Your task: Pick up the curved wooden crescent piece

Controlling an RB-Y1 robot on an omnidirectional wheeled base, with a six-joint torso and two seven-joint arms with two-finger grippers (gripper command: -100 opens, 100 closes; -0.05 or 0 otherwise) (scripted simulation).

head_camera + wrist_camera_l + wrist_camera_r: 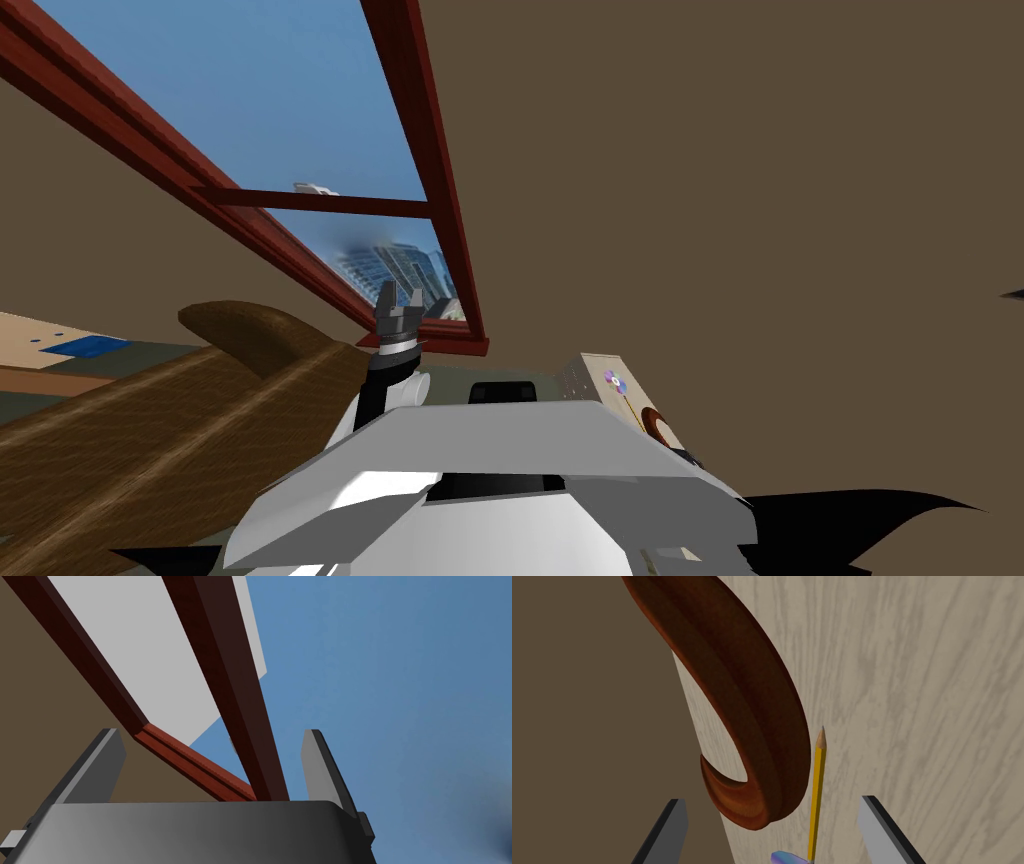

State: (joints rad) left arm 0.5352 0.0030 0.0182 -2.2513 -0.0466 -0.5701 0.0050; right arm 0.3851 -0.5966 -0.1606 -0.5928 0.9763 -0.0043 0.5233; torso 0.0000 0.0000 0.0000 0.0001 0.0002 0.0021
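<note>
Losing the upper sweep of the red-brown crescent piece past the edge in the right wrist view, keeping only its hooked lower tip whole. Losing the blunt end of the yellow pencil at an iridescent disc, itself being cropped between the fingers of the right gripper; lying over it or under it, not telling. Catching only a small arc of the crescent piece in the head view, half covered from below. Cropping, at that view's left edge, a large brown wooden form, too partial for naming.
</note>
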